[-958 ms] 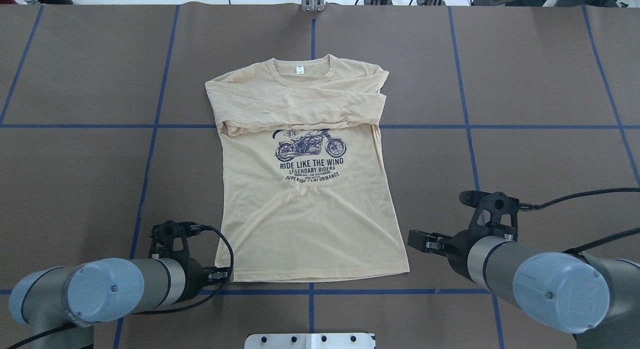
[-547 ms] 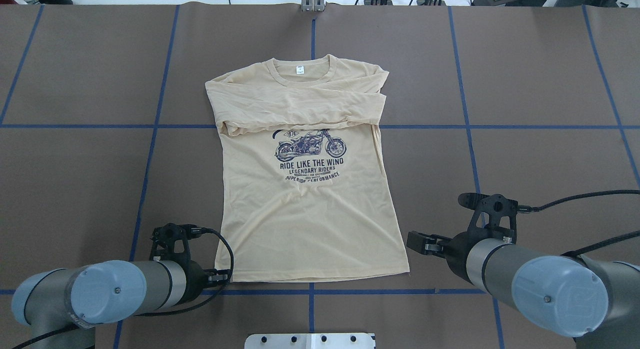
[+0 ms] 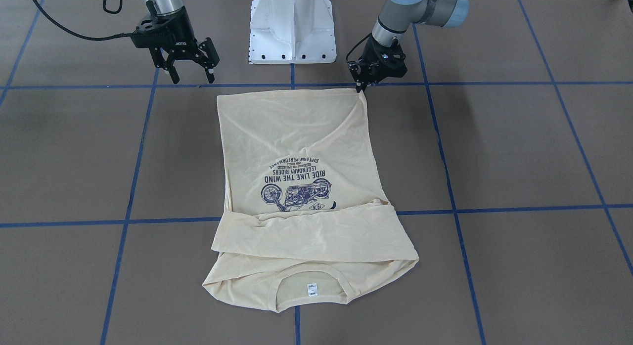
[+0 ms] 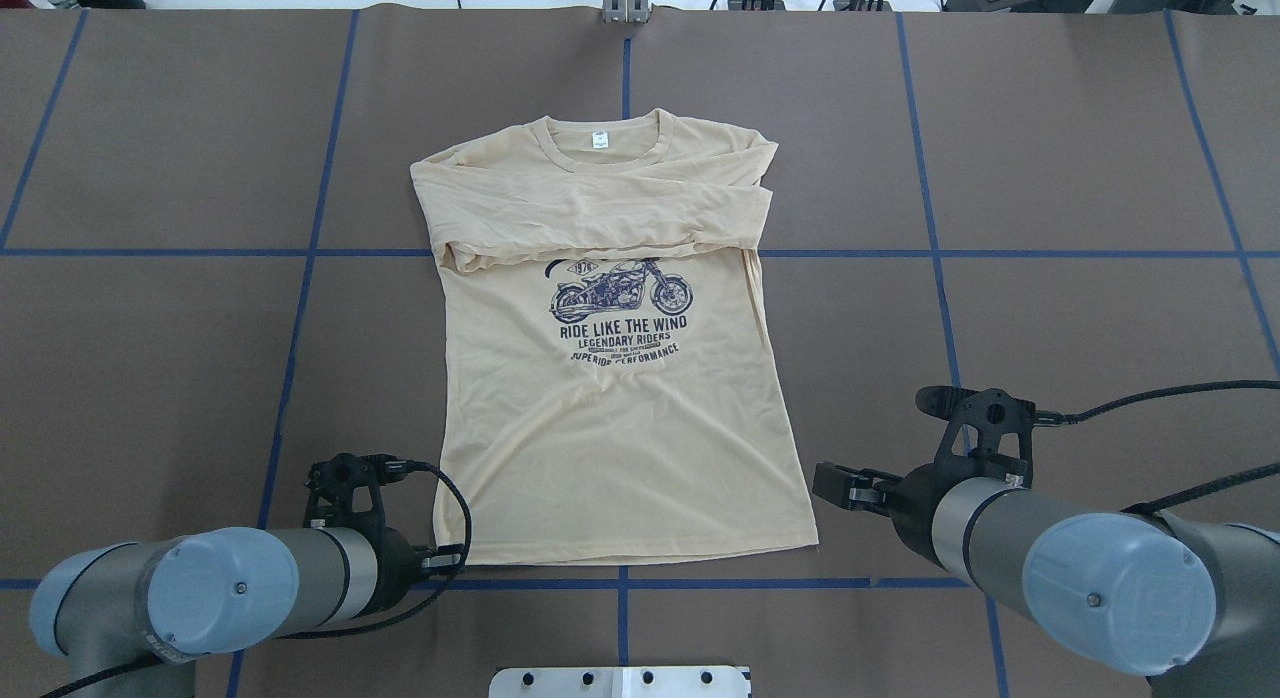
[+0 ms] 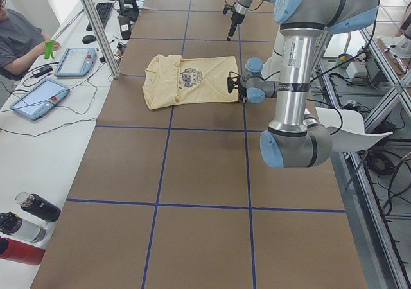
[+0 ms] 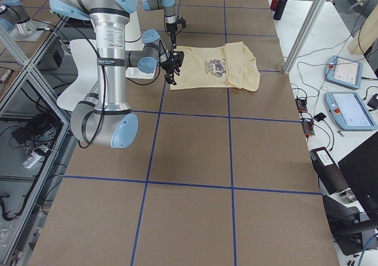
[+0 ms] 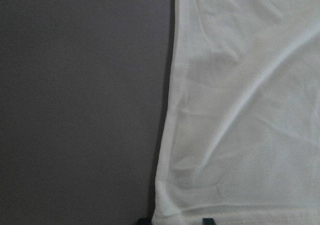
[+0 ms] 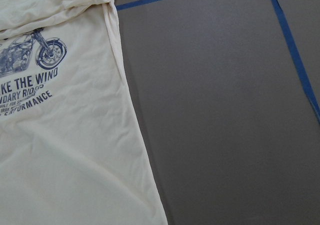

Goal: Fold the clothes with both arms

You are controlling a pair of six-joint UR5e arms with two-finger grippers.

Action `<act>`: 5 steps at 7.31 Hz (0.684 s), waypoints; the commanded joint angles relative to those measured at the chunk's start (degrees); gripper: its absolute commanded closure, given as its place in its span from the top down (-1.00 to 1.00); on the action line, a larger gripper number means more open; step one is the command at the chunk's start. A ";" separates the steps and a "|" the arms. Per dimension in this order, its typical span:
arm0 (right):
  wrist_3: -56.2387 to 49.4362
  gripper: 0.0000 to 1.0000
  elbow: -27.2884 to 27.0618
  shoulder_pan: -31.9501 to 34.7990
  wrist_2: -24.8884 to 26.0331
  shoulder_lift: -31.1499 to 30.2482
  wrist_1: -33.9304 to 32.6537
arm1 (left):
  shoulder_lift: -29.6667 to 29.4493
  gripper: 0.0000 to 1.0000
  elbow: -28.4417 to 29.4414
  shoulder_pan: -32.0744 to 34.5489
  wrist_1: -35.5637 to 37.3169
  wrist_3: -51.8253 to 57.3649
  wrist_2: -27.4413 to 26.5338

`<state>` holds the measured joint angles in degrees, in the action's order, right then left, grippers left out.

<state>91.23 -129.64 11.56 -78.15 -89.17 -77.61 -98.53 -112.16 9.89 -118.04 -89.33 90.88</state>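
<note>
A: The left gripper (image 3: 359,86) has its jaws narrowed at the hem corner of the shirt (image 4: 620,448), but I can't tell if they've bitten. The shirt's flat in the middle of the surface (image 4: 1080,308), hem toward the robot's edge.
B: The right gripper (image 3: 193,80) is wide open, empty, and off its corner. If only one side lifts, the fold probably goes crooked.

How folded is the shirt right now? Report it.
Partly folded. On the shirt, the sleeves lie folded across the chest above the motorcycle print; the body down to the hem lies spread flat on the table.
</note>
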 commanded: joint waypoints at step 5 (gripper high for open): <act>4.66 0.95 7.63 -4.69 5.03 5.84 0.00 | 0.00 -1.00 -2.09 0.13 0.09 -0.14 0.09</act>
<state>94.91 -124.65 8.29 -74.13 -85.16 -77.61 -98.51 -113.47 10.02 -118.02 -89.47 90.96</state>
